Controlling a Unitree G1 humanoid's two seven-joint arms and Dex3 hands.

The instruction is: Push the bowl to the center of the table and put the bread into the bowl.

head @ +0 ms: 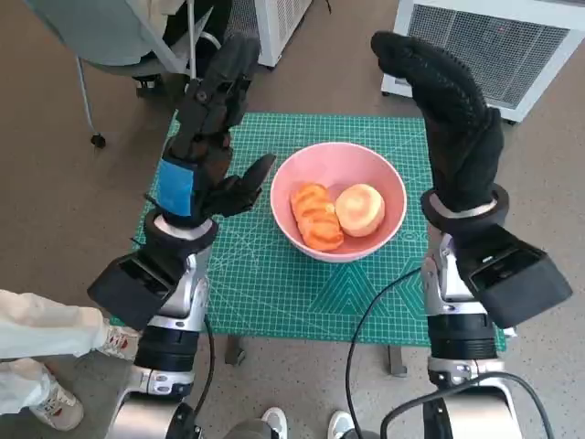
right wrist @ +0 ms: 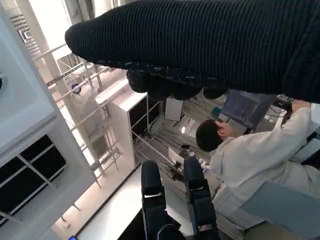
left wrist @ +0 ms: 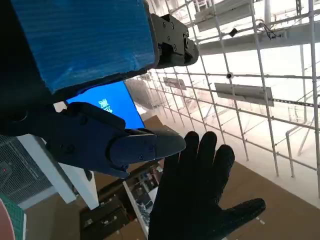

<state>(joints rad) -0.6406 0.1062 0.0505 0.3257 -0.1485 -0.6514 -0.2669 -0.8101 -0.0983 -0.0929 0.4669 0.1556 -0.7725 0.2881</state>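
Item: round pink plastic bowl (head: 388, 187), sitting near the middle of the green gridded cutting mat (head: 274, 293) covering the small table. Lying between the two raised hands in the head view: at about 3 o'clock from the left, at about 9 o'clock from the right.

Contents: elongated orange ridged bread roll (head: 315, 217), long axis running roughly 11 to 5 o'clock, occupying the 9 o'clock half of the bowl; round pale-topped bun (head: 360, 208) touching it on the 3 o'clock side. Both resting inside, below the rim.

Left hand, black with blue tape over its back (head: 212, 128): lifted above the mat's 9 o'clock edge, fingers extended toward 12 o'clock, thumb jutting toward the bowl, stopping short of the rim. Holding nothing; spread wide.

Right hand in black knitted glove (head: 448, 110): raised beside the bowl's 3 o'clock side, fingers pointing up and apart, palm bare of any load. Appearing in the left wrist view as a splayed glove with nothing in it.

Proximity: left thumb appearing nearer the rim than any part of the glove, though heights above the mat not readable.

Judgement: bowl centred, bread already inside, task looking complete; nothing left calling for a grasp, only lowering the arms well apart from the bowl without nudging it.

Surroundings: white slatted appliance (head: 494, 46) at 1 o'clock on the floor; a seated person in a pale jacket (right wrist: 250, 160) showing in the right wrist view.
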